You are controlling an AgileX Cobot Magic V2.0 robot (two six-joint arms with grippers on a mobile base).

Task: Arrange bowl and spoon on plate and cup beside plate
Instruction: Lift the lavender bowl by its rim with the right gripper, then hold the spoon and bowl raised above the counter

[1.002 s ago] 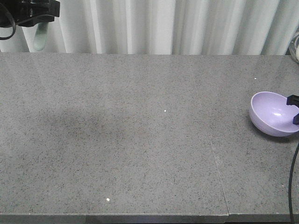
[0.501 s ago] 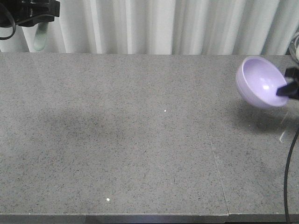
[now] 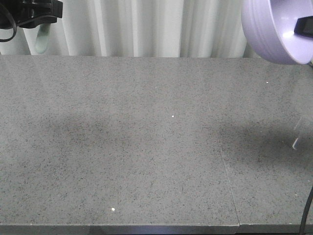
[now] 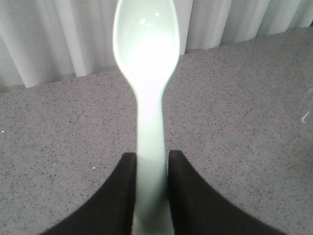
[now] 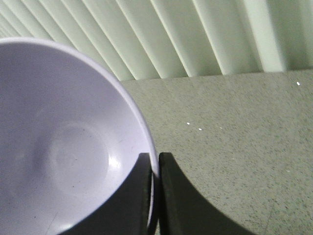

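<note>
The pale-lilac bowl (image 3: 266, 34) hangs tilted high at the top right of the front view, well above the grey stone table (image 3: 146, 147). My right gripper (image 5: 155, 161) is shut on the bowl (image 5: 63, 147), pinching its rim, one finger inside and one outside. At the top left my left gripper (image 3: 36, 12) holds the whitish mint spoon (image 3: 43, 39) in front of the curtain, scoop hanging down. In the left wrist view the left gripper (image 4: 152, 161) is shut on the spoon (image 4: 146, 58) by its handle. The plate and the cup are out of view.
White pleated curtains (image 3: 161, 27) run along the back edge of the table. A seam (image 3: 227, 171) crosses the stone slab at the right. A black cable (image 3: 307, 215) hangs at the lower right corner.
My right gripper has lifted the bowl from the table at the right edge up to the top right, tilting it. The left gripper with the spoon has stayed still.
</note>
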